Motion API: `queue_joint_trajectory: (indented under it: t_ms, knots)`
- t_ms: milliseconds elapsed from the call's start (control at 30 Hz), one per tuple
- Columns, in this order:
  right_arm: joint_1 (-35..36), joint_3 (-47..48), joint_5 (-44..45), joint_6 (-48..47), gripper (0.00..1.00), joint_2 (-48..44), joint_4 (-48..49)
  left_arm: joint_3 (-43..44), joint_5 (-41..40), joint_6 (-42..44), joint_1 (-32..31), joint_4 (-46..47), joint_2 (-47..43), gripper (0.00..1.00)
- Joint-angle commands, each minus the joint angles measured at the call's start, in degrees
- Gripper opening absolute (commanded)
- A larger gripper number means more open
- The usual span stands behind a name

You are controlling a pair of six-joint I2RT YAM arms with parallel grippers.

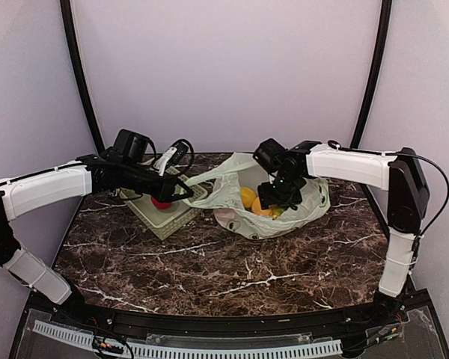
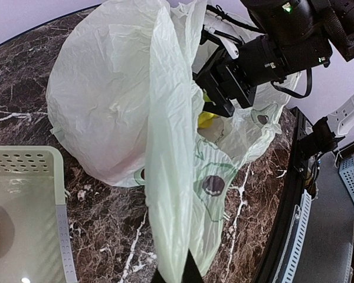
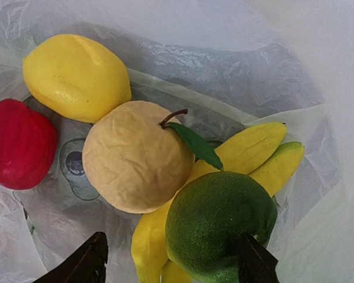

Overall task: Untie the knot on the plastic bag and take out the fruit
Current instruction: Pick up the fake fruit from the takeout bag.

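Top external view, entries in order.

- Bag: lying at mid-table with its mouth gaping. No knot is showing, so the untying is judged done.
- Handle: running taut from the bag toward the left.
- Left gripper: clenching the handle and holding it out above the right corner of the basket.
- Basket: sitting just left of the bag, with one red fruit lying in it.
- Right gripper: hanging inside the bag mouth with its jaws spread, grasping nothing.

Right wrist view, contents lying in the bag:
- lemon;
- apple;
- tan fruit, touching both the lemon and the green one;
- green fruit, sitting on the bananas with one finger over its edge.

Hazards, as judgements:
- One finger is over the green fruit's edge, and the tan one is lying beyond the fingertips. Closing here is risking squeezing the green fruit off its banana perch.
- Loose film is lying all around the fingers, so a fold getting caught with the fruit would be dragging the whole bag upward.
- The left grip is doing all the work of keeping the mouth open. If the thin handle slips or stretches, the mouth would be sagging shut over the right gripper.
- The round pieces are leaning on each other, so lifting one may be setting the rest rolling.
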Motion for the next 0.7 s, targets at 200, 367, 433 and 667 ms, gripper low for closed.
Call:
queue_joint_trajectory:
  t_ms: [200,367,433,667]
  knots:
    - [-5.0,1.1,1.5,-1.1,0.80,3.3,1.4,-0.4,0.4,-0.3,-0.3,-1.3,-0.6,0.01]
    - [-6.3,1.6,1.6,-1.8,0.81,4.7,1.6,-0.2,0.5,-0.2,-0.2,-1.4,-0.7,0.01]
    - [-6.5,1.4,2.9,-1.5,0.82,5.0,0.8,-0.3,0.4,-0.2,-0.2,-1.4,-0.8,0.01]
    - [-7.2,-1.5,1.0,-1.7,0.67,3.6,3.2,-0.3,0.6,-0.4,-0.3,-1.3,-1.0,0.01]
